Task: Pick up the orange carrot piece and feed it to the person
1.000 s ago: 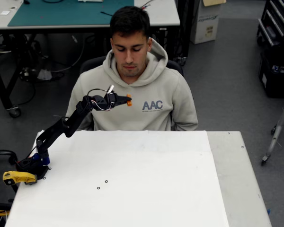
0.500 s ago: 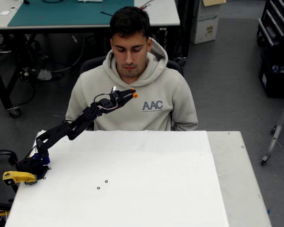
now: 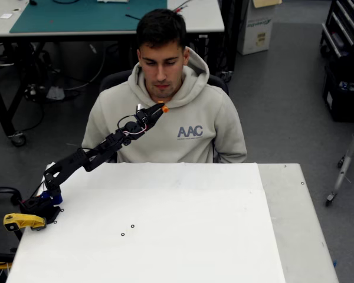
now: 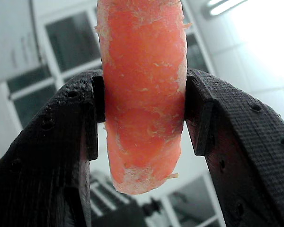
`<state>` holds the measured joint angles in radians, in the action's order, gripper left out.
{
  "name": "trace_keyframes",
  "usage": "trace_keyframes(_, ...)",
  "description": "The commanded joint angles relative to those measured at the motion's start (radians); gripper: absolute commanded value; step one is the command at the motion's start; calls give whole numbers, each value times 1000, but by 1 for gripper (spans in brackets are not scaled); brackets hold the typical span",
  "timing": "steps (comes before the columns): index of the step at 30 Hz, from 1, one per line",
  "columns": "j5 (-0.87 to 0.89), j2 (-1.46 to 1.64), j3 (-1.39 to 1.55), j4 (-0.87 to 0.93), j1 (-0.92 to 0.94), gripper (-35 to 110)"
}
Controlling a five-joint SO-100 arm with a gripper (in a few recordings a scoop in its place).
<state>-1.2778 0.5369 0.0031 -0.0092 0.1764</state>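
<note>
Evidently the gripper (image 4: 143,118) clamps the carrot (image 4: 142,90) at mid-length — end jutting out, raised near the person's (image 3: 165,118) chin for biting

- I count one orange carrot piece (image 3: 164,108), clamped between two black fingers (image 4: 61,142).
- One gripper (image 3: 159,109), on one black arm (image 3: 88,158).
- One person (image 3: 165,106), seated.
- One white table (image 3: 165,236).
- One yellow clamp (image 3: 22,221) by the arm base.
- One green-topped desk (image 3: 82,15) behind.
</note>
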Motion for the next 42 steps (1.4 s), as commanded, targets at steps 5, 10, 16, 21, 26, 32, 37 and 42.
trace_keyframes(5, -11, 227, 8, -92, -2, -3)
trace_keyframes(10, -11, 227, 8, -137, -2, -3)
trace_keyframes(16, -11, 227, 8, -138, -2, -3)
trace_keyframes(21, -11, 225, 8, -135, 0, -3)
trace_keyframes(26, -18, 221, 8, -135, 0, -3)
trace_keyframes(32, -23, 215, 8, -140, 0, -3)
trace_keyframes(37, -25, 215, 8, -146, 0, -3)
trace_keyframes(42, -25, 213, 8, -135, 0, -2)
